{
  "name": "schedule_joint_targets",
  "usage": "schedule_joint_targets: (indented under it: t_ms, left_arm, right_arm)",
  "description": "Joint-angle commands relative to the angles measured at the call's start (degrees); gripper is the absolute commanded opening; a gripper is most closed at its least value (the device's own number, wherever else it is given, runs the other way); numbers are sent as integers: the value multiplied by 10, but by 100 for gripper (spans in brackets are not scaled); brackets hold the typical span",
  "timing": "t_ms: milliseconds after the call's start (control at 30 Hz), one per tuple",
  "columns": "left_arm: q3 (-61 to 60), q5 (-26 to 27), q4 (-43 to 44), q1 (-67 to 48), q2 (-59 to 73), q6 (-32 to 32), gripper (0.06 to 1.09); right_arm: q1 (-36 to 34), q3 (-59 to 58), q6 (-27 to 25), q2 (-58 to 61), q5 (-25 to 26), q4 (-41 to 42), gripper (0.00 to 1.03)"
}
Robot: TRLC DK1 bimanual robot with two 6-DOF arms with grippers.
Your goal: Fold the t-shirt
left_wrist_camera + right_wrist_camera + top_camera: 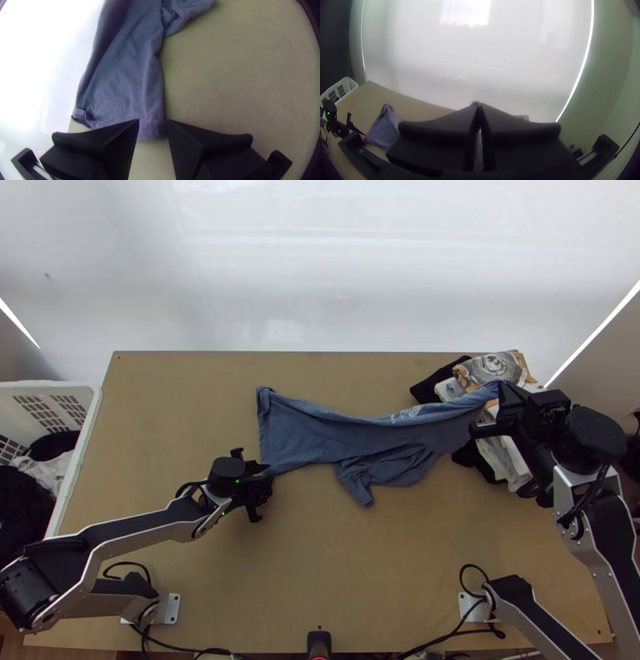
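Note:
The blue t-shirt [344,438] stretches sideways in a long bunched strip, its left end spread wider and one part sticking out toward the near edge. At the hem's near corner is my left gripper [265,472]. Seen from the left wrist, the left gripper [152,122] stands open, with the hem of the shirt [130,83] just beyond and between its fingertips. My right gripper [502,391] holds the shirt's right end up over the clothes pile. In the right wrist view, the right gripper [479,106] is shut on the shirt, whose left part [385,128] lies farther off.
Several folded clothes [494,370] are stacked at the table's back right, beneath the right gripper. A white basket [80,420] with dark and white clothes stands at the left edge. Bare table [320,548] lies in front of the shirt.

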Motion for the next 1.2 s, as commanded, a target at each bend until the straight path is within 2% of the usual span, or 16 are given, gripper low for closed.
schedule_joint_targets:
  t_ms: [0,233,267,300,367,400,467,533,600,700,767,800,867,1000,1100,1167]
  left_arm:
    - [0,0,-1,2,13,8,51]
    - [-1,1,6,9,29,20,50]
    - [0,1,11,11,34,20,44]
    - [1,1,14,13,39,20,30]
    - [7,1,22,18,52,17,30]
    - [10,1,22,18,58,16,27]
    - [23,1,35,19,73,5,11]
    - [50,1,26,40,82,-19,9]
    - [91,3,-4,64,70,-76,9]
    - [238,28,-171,118,36,-255,9]
    - [349,70,-283,165,30,-385,9]
    - [390,96,-320,189,25,-441,9]
    - [435,109,-345,223,6,-523,9]
    - [493,158,-406,266,-29,-630,9]
    - [512,160,-422,288,-46,-671,9]
    - [525,180,-430,313,-45,-694,9]
  right_arm:
    - [-2,4,-3,2,0,0,3]
    - [-2,5,-3,-2,-1,-1,3]
    - [-2,5,-3,-3,-1,-2,3]
    - [-2,6,-3,-4,-1,-3,3]
    - [-2,6,-3,-6,-1,-4,3]
    - [-2,7,-2,-7,-2,-5,3]
    - [-2,9,-2,-9,-2,-7,3]
    - [-2,11,-3,-11,-2,-9,3]
    - [-2,13,-3,-12,-2,-12,3]
    - [-4,15,-2,-14,-2,-16,3]
    - [-9,14,-2,-14,-2,-17,3]
    - [-10,14,0,-13,-2,-17,3]
    - [-17,18,4,-9,-2,-19,3]
    - [-39,42,6,13,-2,-32,3]
    - [-60,76,5,40,-1,-40,3]
    - [-81,105,4,71,-1,-47,3]
